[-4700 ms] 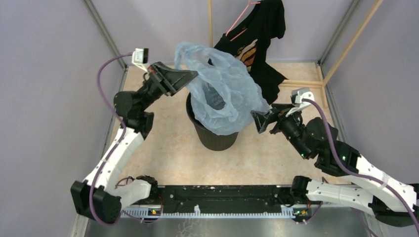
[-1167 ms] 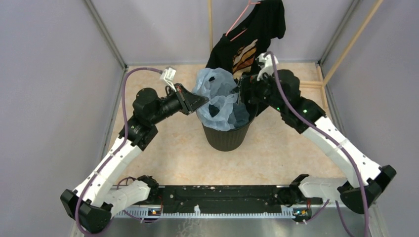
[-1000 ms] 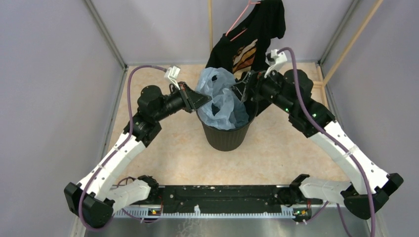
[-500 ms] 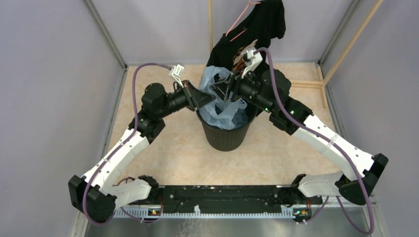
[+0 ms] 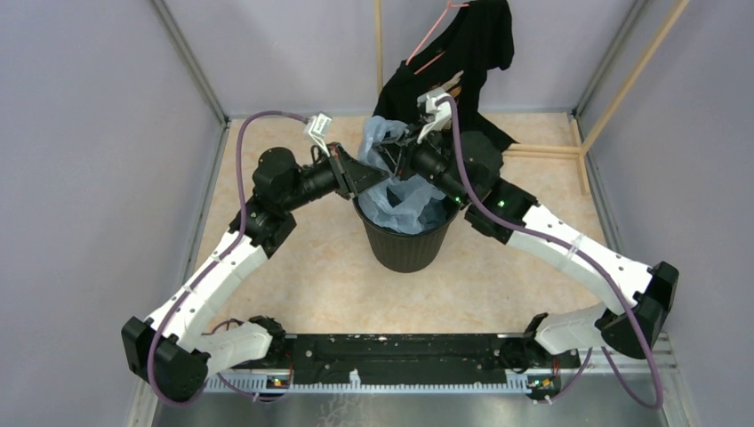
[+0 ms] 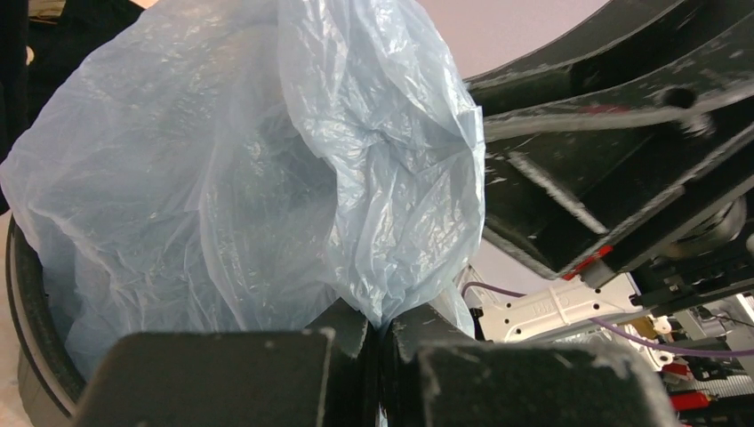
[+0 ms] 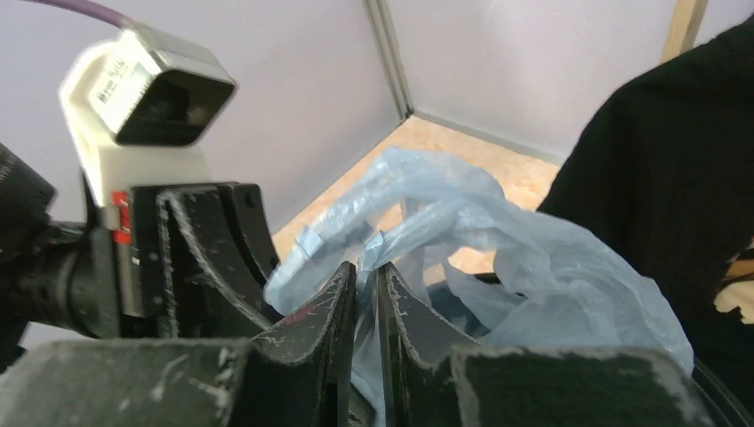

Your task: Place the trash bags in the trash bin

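The pale blue trash bag (image 5: 402, 203) sits bunched in the mouth of the round black trash bin (image 5: 406, 253), and part of it still rises above the rim. My left gripper (image 5: 372, 177) is at the bin's left rim, shut on a pinched fold of the bag (image 6: 222, 169). In the left wrist view its fingers (image 6: 338, 342) meet with plastic squeezed between them (image 6: 384, 322). My right gripper (image 5: 391, 160) reaches over the bin's far rim beside the left one. Its jaws (image 7: 366, 267) stand almost together on a twisted strip of the bag (image 7: 533, 267).
A black T-shirt (image 5: 471, 53) with an orange print hangs on a pink hanger just behind the bin, touching my right arm's wrist. Wooden rails (image 5: 622, 84) stand at the back right. Grey walls enclose the beige floor (image 5: 311, 276) on three sides.
My right gripper swung left over the bin's mouth toward the left gripper and closed on the bag. The bag has sunk lower into the bin. The left gripper kept its grip.
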Robot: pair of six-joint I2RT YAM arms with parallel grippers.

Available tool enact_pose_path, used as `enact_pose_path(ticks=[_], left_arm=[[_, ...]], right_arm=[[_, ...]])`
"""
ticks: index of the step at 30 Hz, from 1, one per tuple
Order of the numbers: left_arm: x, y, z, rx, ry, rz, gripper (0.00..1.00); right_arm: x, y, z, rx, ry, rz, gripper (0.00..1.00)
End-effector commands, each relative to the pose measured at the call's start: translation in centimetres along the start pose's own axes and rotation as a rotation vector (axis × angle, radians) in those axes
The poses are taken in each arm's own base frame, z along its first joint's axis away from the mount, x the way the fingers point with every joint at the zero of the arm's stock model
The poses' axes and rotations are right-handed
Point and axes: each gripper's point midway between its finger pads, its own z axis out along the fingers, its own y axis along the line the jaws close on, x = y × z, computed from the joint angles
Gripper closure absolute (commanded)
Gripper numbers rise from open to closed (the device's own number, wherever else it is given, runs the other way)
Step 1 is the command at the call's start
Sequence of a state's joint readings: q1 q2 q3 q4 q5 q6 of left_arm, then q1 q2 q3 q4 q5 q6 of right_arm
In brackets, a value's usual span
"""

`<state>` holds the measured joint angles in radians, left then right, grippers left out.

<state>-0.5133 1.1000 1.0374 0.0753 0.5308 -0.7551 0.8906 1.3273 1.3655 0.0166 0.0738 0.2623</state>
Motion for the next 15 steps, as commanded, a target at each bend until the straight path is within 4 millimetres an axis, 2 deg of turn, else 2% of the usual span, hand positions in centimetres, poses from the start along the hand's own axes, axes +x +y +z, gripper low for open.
enact_pose_path(ticks=[1, 2, 4, 11, 14, 15], left_arm=[[-2.1, -1.8, -0.7, 0.018, -0.052, 0.074, 1.0], [-2.2, -1.7, -0.8, 0.009, -0.058, 0.078, 1.0], [-2.3, -1.7, -1.0, 0.004, -0.065, 0.083, 0.97], [-2.1, -1.2, -1.2, -0.027, -0.057, 0.093, 0.65], [-1.4, -0.3, -1.6, -0.074, -0.03, 0.091, 0.66], [-1.3, -0.2, -1.6, -0.077, -0.025, 0.092, 0.74]], right_arm=[[-2.4, -0.2, -1.5, 0.018, -0.11, -0.035, 0.85], [-2.4, -0.5, -2.1, 0.025, -0.118, -0.047, 0.86], [-3.0, -0.6, -3.4, 0.025, -0.148, -0.07, 1.0], [-5.0, -0.8, -8.2, 0.009, -0.254, -0.104, 1.0], [-5.5, -1.1, -9.9, 0.018, -0.299, -0.096, 1.0], [-5.5, -1.0, -10.2, 0.014, -0.304, -0.095, 1.0]])
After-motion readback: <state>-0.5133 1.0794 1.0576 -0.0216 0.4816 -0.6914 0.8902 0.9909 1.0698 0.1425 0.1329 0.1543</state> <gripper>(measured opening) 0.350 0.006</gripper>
